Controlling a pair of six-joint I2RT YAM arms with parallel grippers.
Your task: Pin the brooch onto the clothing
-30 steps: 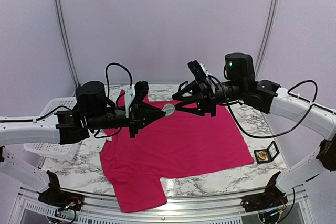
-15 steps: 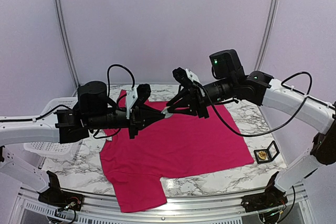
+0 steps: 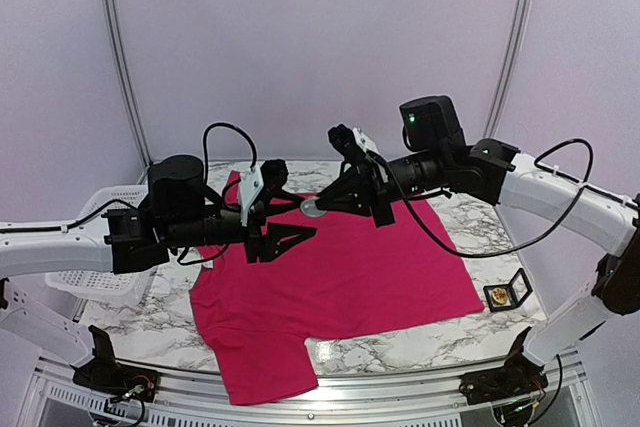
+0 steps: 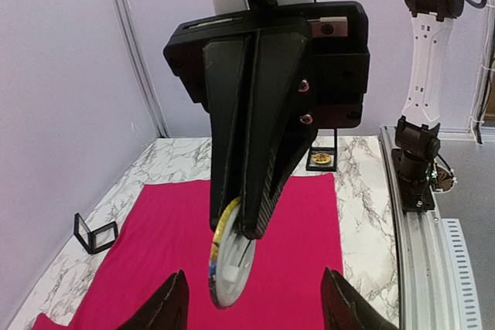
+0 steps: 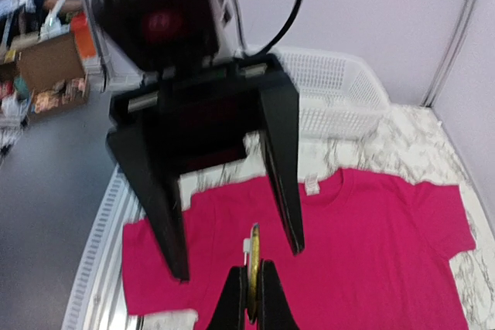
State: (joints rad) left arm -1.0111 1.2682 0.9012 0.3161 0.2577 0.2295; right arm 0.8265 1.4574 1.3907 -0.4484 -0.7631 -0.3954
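Passing the brooch [image 3: 313,209] from one arm to the other looks like the step in hand. The right end effector [image 3: 318,205] is clenched on the disc's upper rim and holds it in the air above the shirt [image 3: 350,277], over its upper middle, short of the collar. The left end effector [image 3: 303,219] is released: in the right wrist view its two fingers stand apart on either side of the disc without touching it. In the left wrist view the brooch hangs edge-on below the right fingertips [image 4: 251,226], with a pale face and a yellowish rim. I cannot tell which face carries the pin.

The shirt lies flat on the counter [image 3: 470,217] below both arms, collar towards the basket on the left.

To do this well, I would draw the left arm straight back along its own axis and keep its fingers spread. That way neither finger brushes the disc and twists it in a grip that covers only a narrow strip of rim. The right clamp should stay firm, since a round, hard edge can pivot between two pads. Before lowering towards the shirt's chest, the pin face needs to be turned to the fabric. The freed left arm could then press the shirt flat just beside the chosen spot, because soft cloth will bunch under a push
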